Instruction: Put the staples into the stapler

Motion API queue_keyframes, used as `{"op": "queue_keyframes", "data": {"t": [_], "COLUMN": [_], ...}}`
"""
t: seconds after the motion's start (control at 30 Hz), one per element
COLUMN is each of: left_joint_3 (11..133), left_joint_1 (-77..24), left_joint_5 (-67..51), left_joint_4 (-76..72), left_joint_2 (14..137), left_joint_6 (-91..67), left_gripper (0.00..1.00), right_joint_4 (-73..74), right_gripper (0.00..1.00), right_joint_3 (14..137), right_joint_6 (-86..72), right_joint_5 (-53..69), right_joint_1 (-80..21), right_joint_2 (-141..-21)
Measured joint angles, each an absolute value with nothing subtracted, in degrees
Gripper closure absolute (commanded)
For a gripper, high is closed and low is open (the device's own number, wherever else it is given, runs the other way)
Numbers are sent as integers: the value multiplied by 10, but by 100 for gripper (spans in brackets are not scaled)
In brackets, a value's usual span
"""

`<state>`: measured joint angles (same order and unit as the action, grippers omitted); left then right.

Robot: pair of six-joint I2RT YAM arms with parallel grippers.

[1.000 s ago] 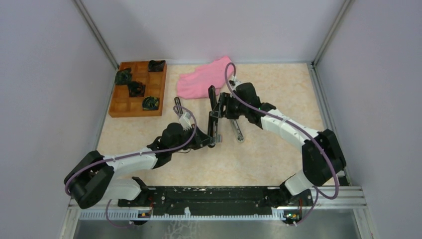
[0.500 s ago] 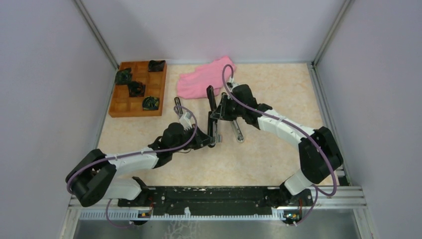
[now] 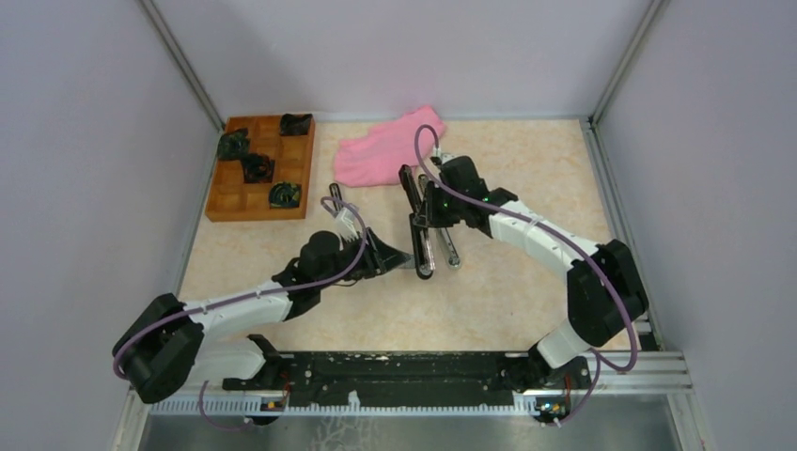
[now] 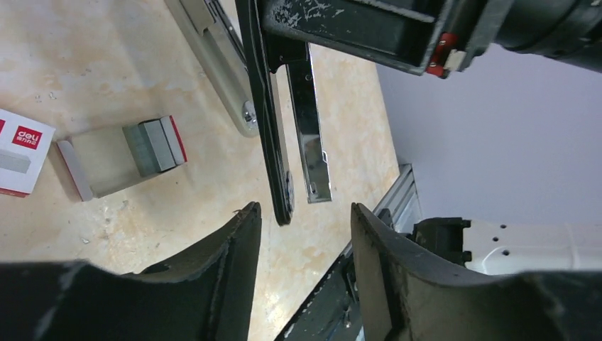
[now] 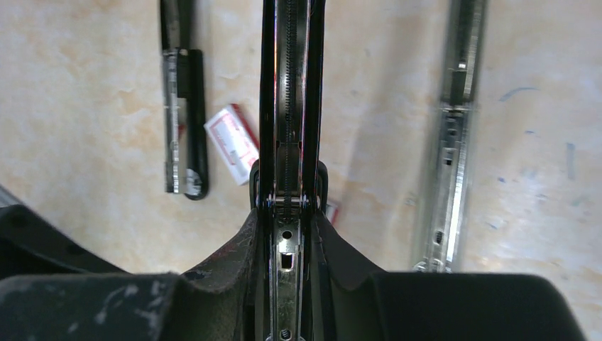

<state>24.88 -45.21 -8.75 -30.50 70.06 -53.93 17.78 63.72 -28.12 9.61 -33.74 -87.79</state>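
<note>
My right gripper is shut on the open black stapler and holds it above the table. In the right wrist view the stapler runs straight out between my fingers. In the left wrist view its black arm and silver magazine hang apart. My left gripper is open and empty, just left of the stapler's near end. The staples, a grey block, lie in a small white tray on the table, beside a red-and-white box sleeve. They are partly hidden in the top view.
A second black stapler lies left of the held stapler, and a silver stapler part lies right of the held stapler. A pink cloth lies at the back. A wooden tray with several dark items stands at the back left.
The left gripper was at the stapler's near end; it now stands apart from it, open. The right gripper has swung the stapler to the right and flatter.
</note>
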Motion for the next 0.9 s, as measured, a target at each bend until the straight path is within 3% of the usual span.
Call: {"op": "queue_keyframes", "data": {"t": [0.37, 0.6, 0.9], "left_joint_3": [247, 267, 295], "left_joint_1": [-432, -377, -296], "left_joint_5": [-25, -15, -31], "left_joint_4": [-199, -103, 0], "left_joint_2": [603, 578, 563], "left_joint_6": [-499, -463, -428], "left_gripper": [14, 6, 1], "right_joint_4": [290, 324, 343], "right_gripper": [100, 100, 100], "right_joint_3": [684, 722, 781], "right_joint_6": [-169, -109, -25], "right_joint_5": [22, 0, -25], "right_joint_1": [-246, -202, -188], "right_joint_2": [-878, -909, -1047]}}
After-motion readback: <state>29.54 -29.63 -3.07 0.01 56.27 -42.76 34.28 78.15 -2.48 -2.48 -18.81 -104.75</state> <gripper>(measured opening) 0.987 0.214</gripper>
